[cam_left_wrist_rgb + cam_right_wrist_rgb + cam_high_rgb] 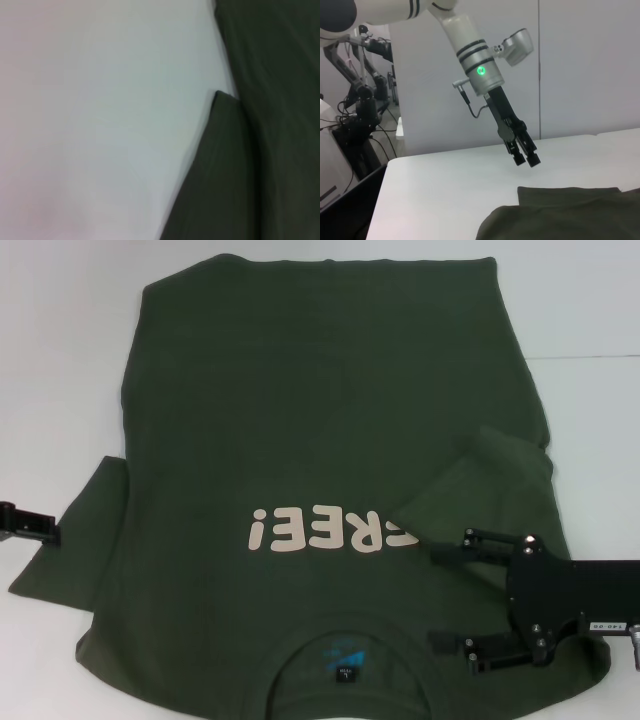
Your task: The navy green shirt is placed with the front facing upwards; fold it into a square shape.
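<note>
Soft even overhead light, pale white tabletop washed nearly to glare around the dark olive-green cotton T-shirt, faint shadows along its edges, left wrist view blurred throughout, cream chest letters soft-edged

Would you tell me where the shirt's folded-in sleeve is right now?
In the head view, the folded sleeve lies on the navy green shirt at the robot's right, covering the start of the cream lettering, just beyond the right gripper.

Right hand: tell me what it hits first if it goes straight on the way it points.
The right hand points across the navy green shirt toward the robot's left. What it would meet first straight on can't be told, since its height above the cloth is unclear.
</note>
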You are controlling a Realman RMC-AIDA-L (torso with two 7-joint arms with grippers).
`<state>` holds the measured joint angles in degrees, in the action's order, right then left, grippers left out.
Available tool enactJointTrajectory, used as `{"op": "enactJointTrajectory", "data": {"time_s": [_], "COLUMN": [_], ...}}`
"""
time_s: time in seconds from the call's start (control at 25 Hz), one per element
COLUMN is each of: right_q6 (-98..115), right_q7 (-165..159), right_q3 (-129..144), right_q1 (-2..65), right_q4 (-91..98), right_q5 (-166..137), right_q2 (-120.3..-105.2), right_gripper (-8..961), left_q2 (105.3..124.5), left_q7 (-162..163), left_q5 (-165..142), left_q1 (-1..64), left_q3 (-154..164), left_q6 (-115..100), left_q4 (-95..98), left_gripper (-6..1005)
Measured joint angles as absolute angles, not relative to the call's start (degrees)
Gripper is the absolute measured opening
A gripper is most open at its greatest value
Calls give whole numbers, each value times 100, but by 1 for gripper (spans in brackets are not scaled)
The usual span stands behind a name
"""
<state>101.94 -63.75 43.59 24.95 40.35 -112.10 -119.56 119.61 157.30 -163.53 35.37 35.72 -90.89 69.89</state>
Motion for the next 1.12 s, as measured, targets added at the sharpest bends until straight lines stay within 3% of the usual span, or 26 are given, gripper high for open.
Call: {"op": "enactJointTrajectory", "data": {"time_s": [0.44, 1.12], "right_q6": [10178, 10057], "right_q7": [-6372, -6397], "right_q3": [4368, 4374], "right_q1": [2558, 2623], "right_q4": [3971, 3934], "right_q5": [-11215, -11223], "right_q2": [-11961, -11961], "right_gripper": [945, 944], "left_q2": [11801, 11793], "left_q7": [15878, 15838], "left_q5": [-16367, -16383], "left_q1": [3603, 3594], "left_q3": [3248, 3304], "left_q6": [-8588, -8303], "left_q4": [6110, 5760], "left_gripper": [874, 859]}}
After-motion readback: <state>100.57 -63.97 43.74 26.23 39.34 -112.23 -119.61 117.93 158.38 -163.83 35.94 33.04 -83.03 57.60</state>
